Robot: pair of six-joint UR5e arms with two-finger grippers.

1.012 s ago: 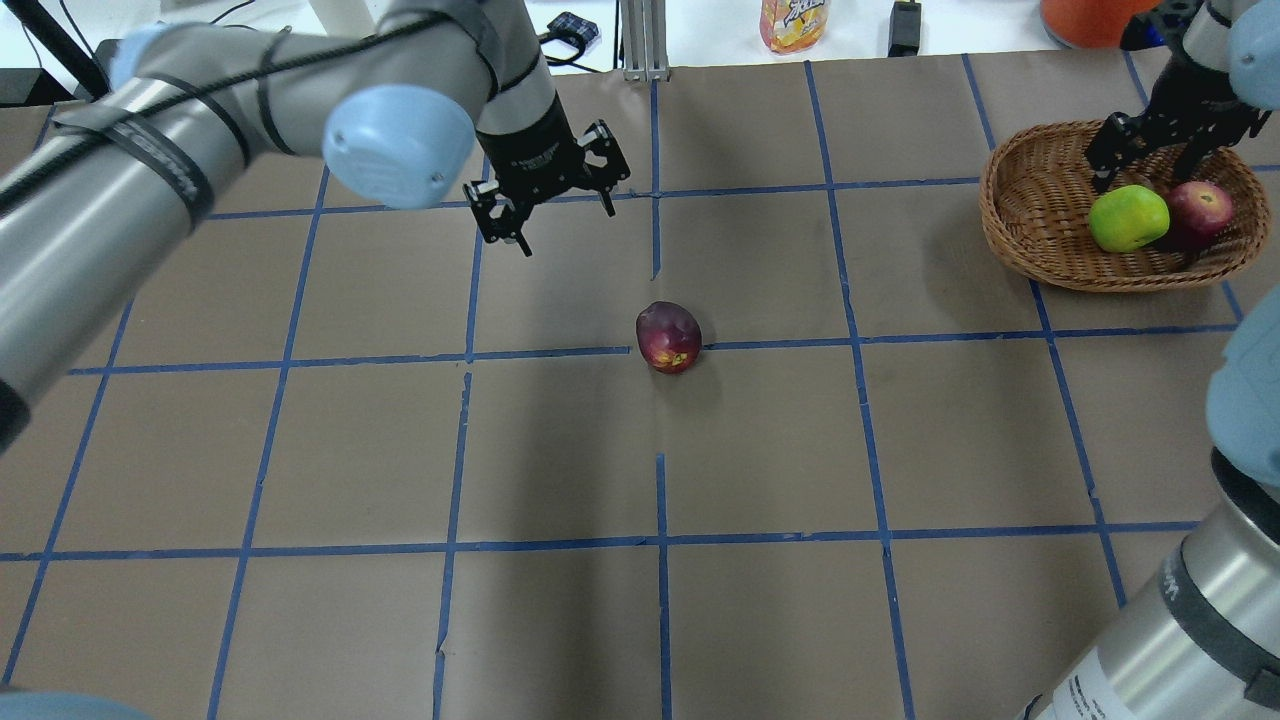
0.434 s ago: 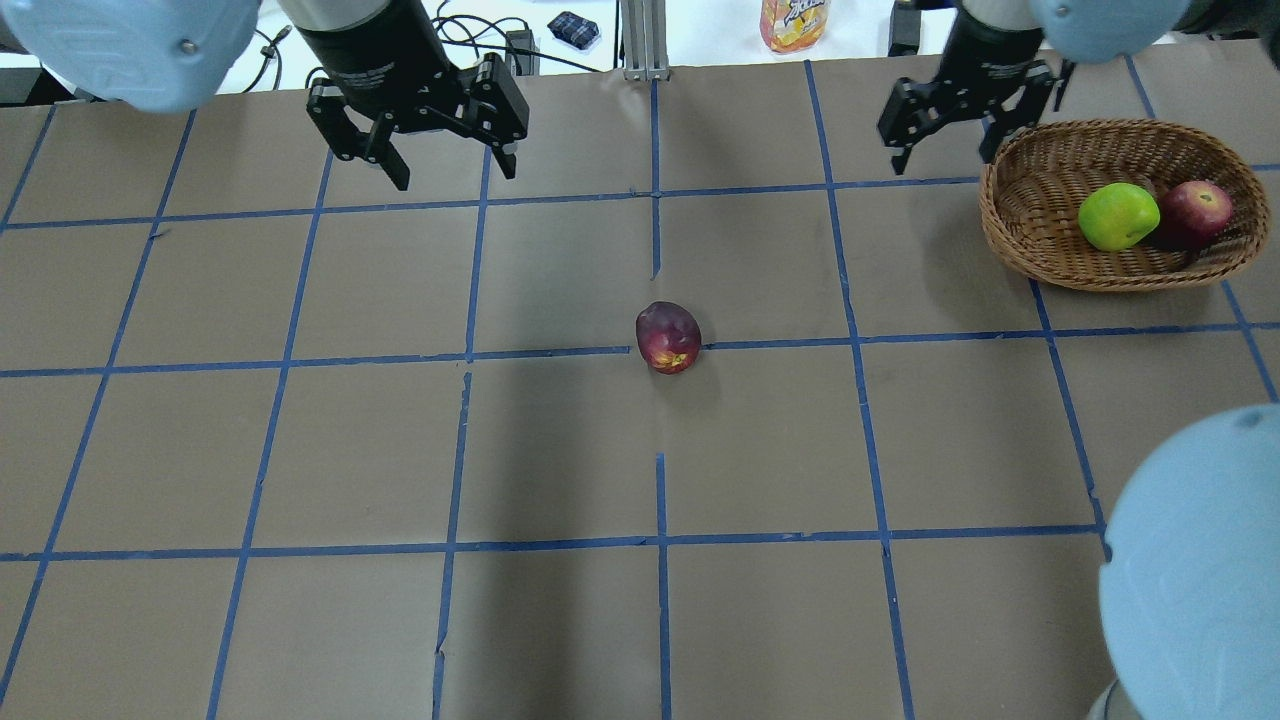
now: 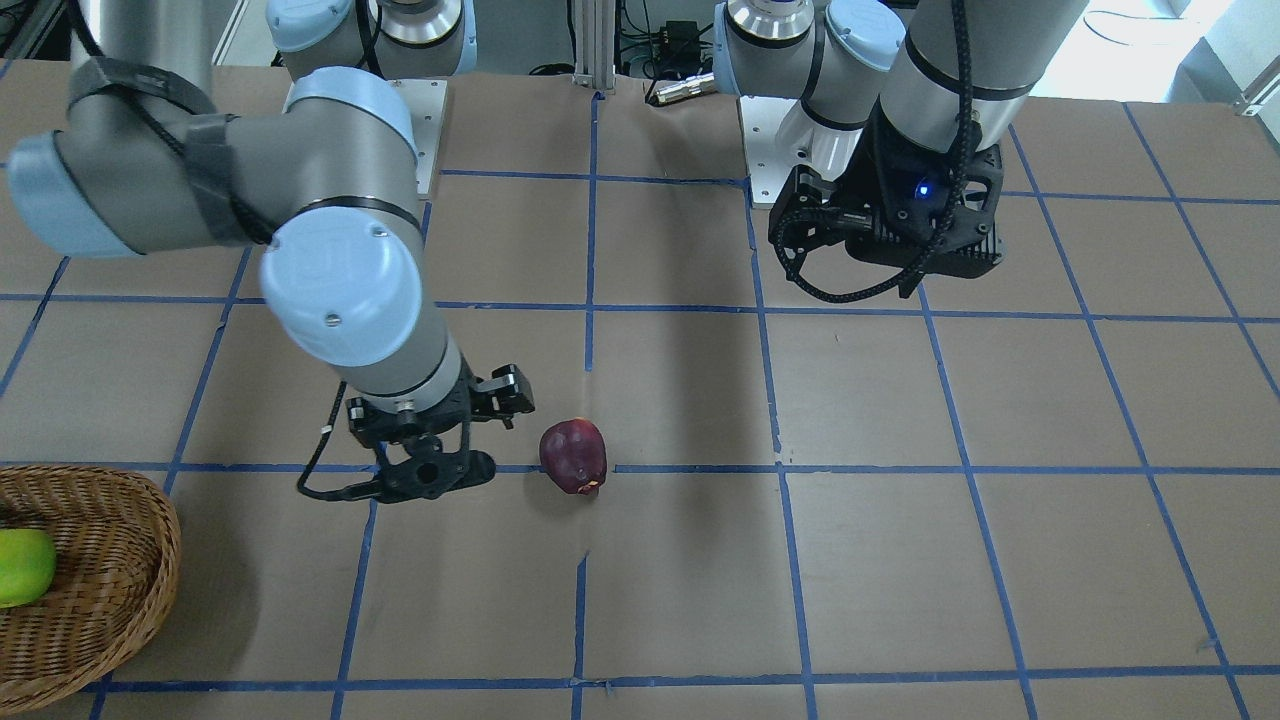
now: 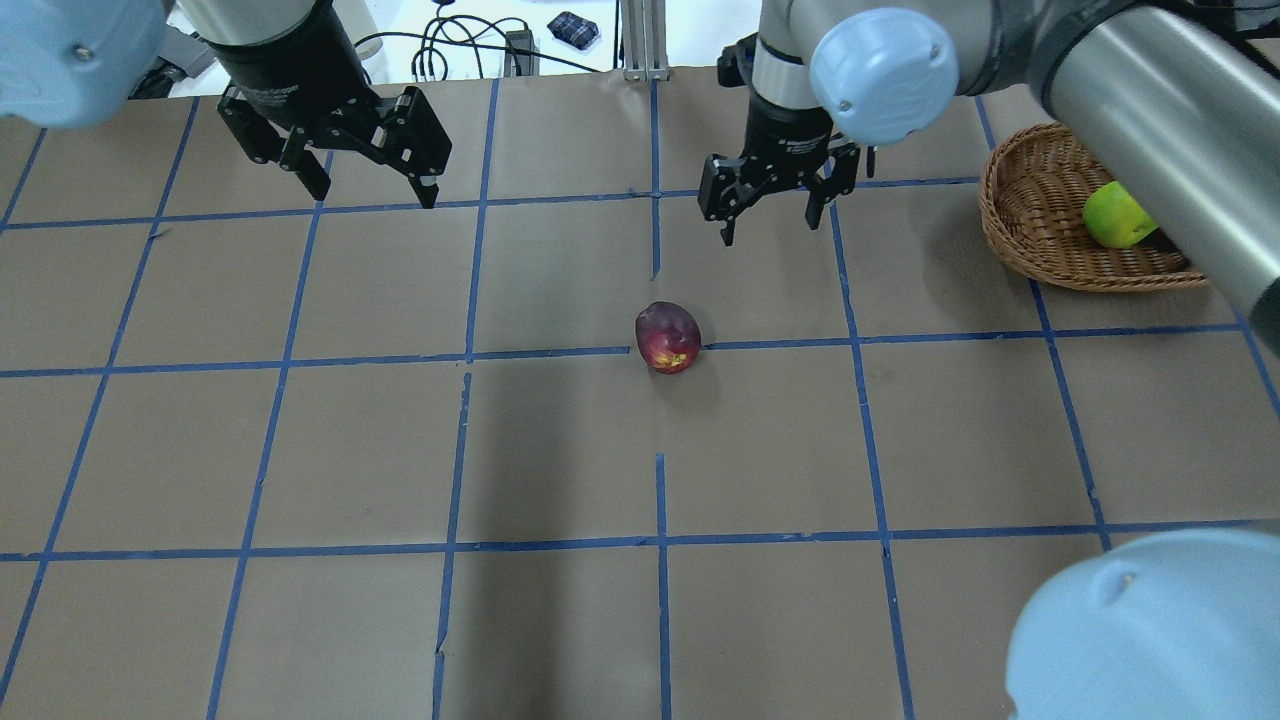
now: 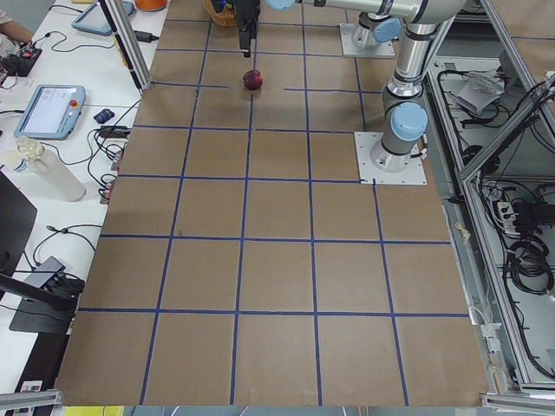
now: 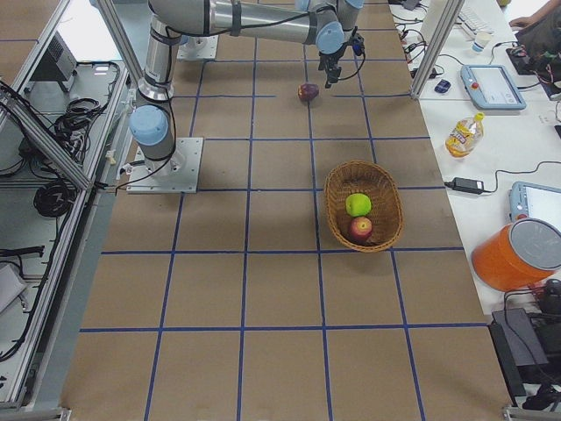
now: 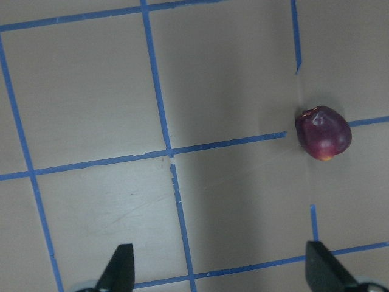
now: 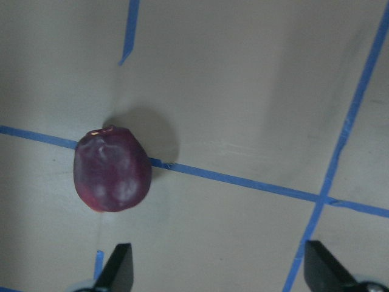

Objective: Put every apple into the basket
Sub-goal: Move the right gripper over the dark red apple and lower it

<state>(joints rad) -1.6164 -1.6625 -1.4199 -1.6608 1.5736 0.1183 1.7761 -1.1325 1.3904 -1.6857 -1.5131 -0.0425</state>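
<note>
The dark purple-maroon apple [image 4: 668,337] lies on the brown paper at the table's middle, on a blue tape line; it also shows in the front view [image 3: 573,455] and the right wrist view [image 8: 112,176]. The wicker basket [image 4: 1035,235] stands at the far right and holds the green apple [image 4: 1115,215] and the red apple [image 6: 360,229]; my right arm hides the red one in the overhead view. My right gripper [image 4: 770,228] is open and empty, hanging just beyond and right of the purple apple. My left gripper [image 4: 375,195] is open and empty at the far left.
An aluminium post [image 4: 640,40] and an orange drink bottle [image 4: 795,22] stand past the table's far edge. An orange bucket [image 6: 517,254], cables and tablets sit on the side bench. My right arm's elbow [image 4: 880,60] reaches over the basket's side.
My right gripper has left the basket and moved left to near the purple apple. My left gripper has drawn back to the far left. The green apple shifted slightly in the basket.
</note>
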